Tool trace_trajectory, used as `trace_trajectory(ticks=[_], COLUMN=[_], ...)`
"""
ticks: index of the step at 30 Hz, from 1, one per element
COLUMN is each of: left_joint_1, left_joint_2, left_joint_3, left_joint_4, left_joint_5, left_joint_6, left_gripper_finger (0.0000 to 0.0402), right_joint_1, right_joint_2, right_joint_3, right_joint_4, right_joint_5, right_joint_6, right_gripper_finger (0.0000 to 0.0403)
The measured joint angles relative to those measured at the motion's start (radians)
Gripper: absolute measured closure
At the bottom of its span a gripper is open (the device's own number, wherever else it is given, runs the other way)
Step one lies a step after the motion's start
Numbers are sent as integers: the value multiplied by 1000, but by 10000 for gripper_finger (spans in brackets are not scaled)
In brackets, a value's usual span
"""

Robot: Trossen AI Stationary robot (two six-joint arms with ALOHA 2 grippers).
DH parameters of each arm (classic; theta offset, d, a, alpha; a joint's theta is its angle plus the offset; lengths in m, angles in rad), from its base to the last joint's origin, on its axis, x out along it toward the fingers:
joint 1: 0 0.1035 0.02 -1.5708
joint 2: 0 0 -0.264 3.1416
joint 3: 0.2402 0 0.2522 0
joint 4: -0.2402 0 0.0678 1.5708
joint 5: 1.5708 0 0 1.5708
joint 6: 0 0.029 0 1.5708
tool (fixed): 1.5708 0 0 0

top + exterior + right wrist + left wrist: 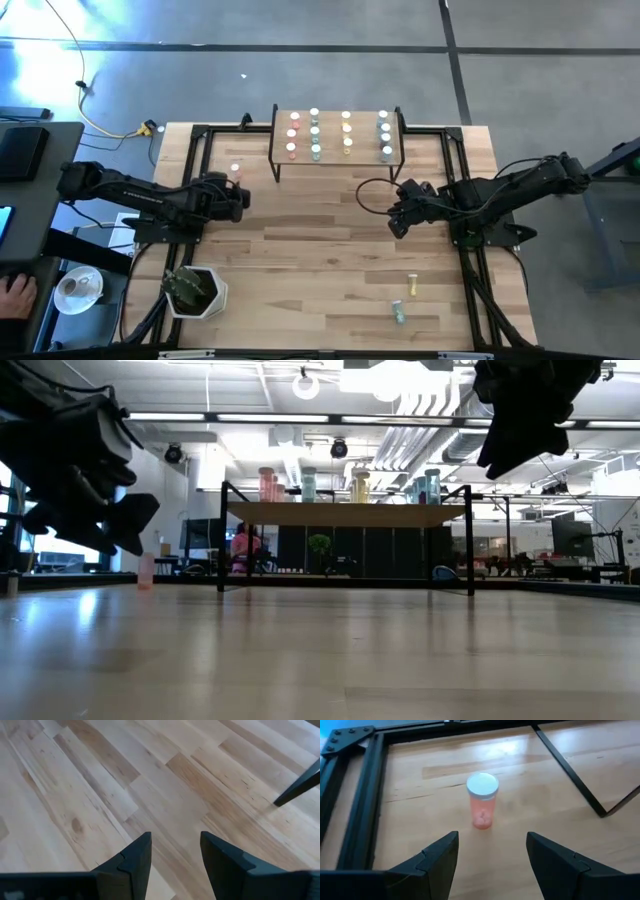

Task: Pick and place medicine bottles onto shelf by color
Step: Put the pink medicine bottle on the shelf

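Note:
A pink medicine bottle [482, 800] with a white cap stands upright on the table, left of the shelf [338, 130]; it also shows as the pink bottle [235, 170] in the high view. My left gripper [492, 852] is open, just short of it. Several bottles stand in rows on the shelf. A yellow bottle [412, 284] and a green one [399, 313] lie at the near right. My right gripper [175, 852] is open above bare table, right of centre.
A white pot with a plant [195, 292] stands at the near left corner. Black frame rails [362, 805] run along the table's edges, close beside the pink bottle. The shelf's black leg [570, 770] stands on the bottle's other side.

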Motion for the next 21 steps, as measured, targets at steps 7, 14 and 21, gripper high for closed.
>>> trace_trajectory(ticks=[7, 14, 21], left_joint_1=[-3, -2, 34], left_joint_2=[0, 2, 2], left_joint_3=[-79, -113, -117], left_joint_4=[150, 177, 233], left_joint_5=[24, 25, 56], left_joint_6=[110, 75, 91], left_gripper_finger=[177, 177, 177], right_joint_1=[0, 0, 0], right_joint_2=[0, 0, 0], right_joint_3=[0, 0, 0], right_joint_4=[2, 1, 1], right_joint_5=[24, 25, 27], right_joint_6=[-55, -102, -150], right_gripper_finger=[242, 242, 242])
